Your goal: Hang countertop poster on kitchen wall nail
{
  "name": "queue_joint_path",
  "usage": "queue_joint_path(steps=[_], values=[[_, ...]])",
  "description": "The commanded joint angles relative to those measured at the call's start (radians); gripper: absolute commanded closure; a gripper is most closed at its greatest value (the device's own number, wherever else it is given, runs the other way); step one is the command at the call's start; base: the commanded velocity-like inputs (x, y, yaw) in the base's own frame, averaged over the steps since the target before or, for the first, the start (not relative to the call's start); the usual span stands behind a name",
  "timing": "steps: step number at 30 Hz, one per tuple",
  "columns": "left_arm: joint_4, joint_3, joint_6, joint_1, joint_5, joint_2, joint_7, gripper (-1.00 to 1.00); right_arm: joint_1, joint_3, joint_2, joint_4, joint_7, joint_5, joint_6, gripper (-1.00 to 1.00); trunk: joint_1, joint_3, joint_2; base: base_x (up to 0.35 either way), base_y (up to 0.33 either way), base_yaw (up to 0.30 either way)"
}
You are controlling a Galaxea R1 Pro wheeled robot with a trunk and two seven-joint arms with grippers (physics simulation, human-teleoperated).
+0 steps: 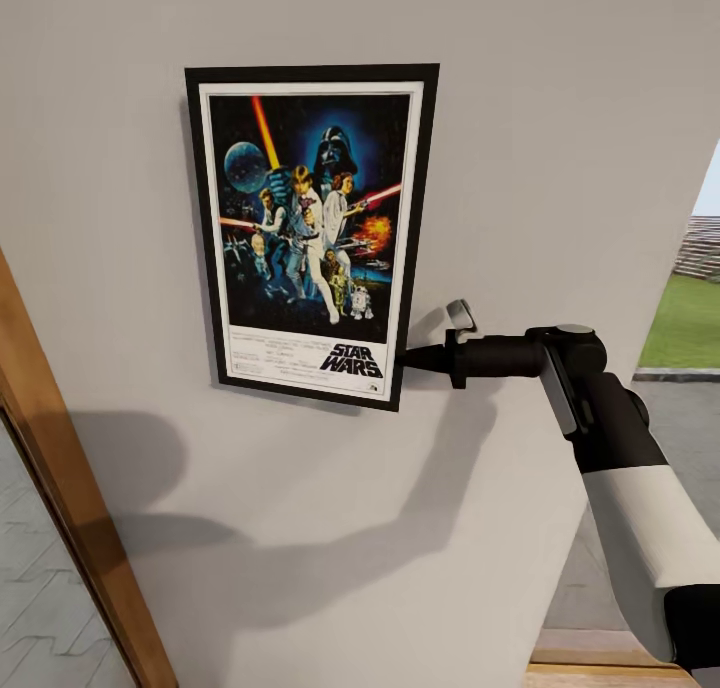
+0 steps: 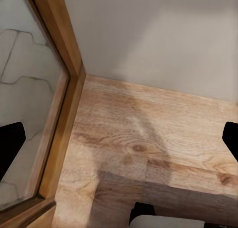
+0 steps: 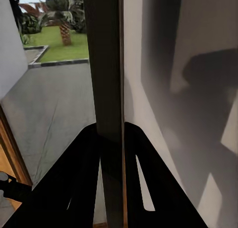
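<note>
Black-framed, white-bordered Star Wars poster [image 1: 312,233] flat against plain grey wall [image 1: 560,148], lower right edge clenched by black right gripper [image 1: 405,358]; nail apparently hidden, so release only once seated.

Even, bright light; soft arm shadows fall across the wall [image 1: 560,118].

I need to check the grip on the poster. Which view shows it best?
The right wrist view: the right gripper closes on the poster seen edge-on. The head view shows the poster's whole face against the wall, the grip small at its lower corner. The left wrist view shows wooden floor.
</note>
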Motion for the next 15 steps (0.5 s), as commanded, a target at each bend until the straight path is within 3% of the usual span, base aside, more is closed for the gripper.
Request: queue_joint_path(steps=[1, 15], values=[[-0.001, 0.004, -0.001, 0.0, 0.0, -0.001, -0.007, -1.0, 0.0, 0.002, -0.001, 0.0, -0.001, -0.007, 0.011, 1.0, 0.0, 0.0, -0.001, 0.0, -0.001, 0.0], [-0.001, 0.004, -0.001, 0.0, 0.0, -0.001, -0.007, -1.0, 0.0, 0.002, -0.001, 0.0, -0.002, -0.006, 0.01, 1.0, 0.0, 0.0, -0.001, 0.0, 0.0, 0.0]])
